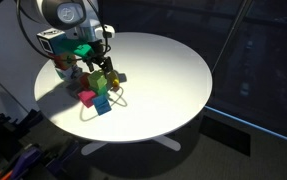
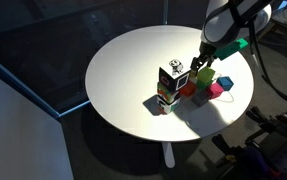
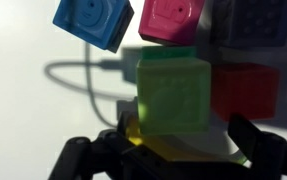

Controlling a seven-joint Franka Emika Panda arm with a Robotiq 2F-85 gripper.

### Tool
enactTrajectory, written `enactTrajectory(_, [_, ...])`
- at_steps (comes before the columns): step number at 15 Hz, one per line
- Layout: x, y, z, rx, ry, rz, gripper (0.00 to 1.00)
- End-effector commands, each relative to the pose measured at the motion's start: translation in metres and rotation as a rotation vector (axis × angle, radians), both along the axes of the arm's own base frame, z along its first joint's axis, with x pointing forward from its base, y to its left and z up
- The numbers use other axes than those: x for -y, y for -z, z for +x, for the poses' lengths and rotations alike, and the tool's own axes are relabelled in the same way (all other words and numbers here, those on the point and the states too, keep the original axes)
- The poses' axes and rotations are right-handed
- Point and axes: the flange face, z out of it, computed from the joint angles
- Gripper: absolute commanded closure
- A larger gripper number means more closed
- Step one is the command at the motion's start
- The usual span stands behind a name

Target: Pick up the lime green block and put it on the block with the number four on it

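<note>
The lime green block (image 3: pixel 173 90) fills the middle of the wrist view; it also shows in both exterior views (image 1: pixel 112 78) (image 2: pixel 203 83), in a cluster of toy blocks on the round white table (image 1: pixel 168 60). My gripper (image 3: pixel 181 138) is open just above it, one dark finger on each side and neither touching it; it shows in both exterior views (image 1: pixel 105 66) (image 2: pixel 204 66). A white-edged cube with dark bluish faces (image 2: pixel 170 72) tops a short stack beside the cluster. I take it for the number four block, but no digit is readable.
A blue cube with a round mark (image 3: pixel 93 20), a pink cube (image 3: pixel 173 18), a red cube (image 3: pixel 245 90) and a dark cube (image 3: pixel 248 20) crowd the lime block. Something yellow (image 3: pixel 143 140) lies under its near edge. The table edge is close to the cluster (image 2: pixel 198 135).
</note>
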Motion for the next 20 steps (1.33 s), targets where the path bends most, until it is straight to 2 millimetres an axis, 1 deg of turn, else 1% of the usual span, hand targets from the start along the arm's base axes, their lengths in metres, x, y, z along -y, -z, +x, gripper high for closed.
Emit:
enactTrajectory(1, [0.0042, -0.0009, -0.0025, -0.016, 0.015, -0.014, 0.00])
enactTrajectory(8, [0.0082, 0.0001, -0.0072, -0.027, 0.026, -0.019, 0.00])
enactTrajectory(18, [0.0077, 0.0029, -0.0124, -0.039, 0.025, -0.014, 0.00])
enactTrajectory(19, [0.0078, 0.0029, -0.0123, -0.041, 0.025, -0.014, 0.25])
enactTrajectory(20, [0.0079, 0.0030, -0.0122, -0.041, 0.026, -0.015, 0.26])
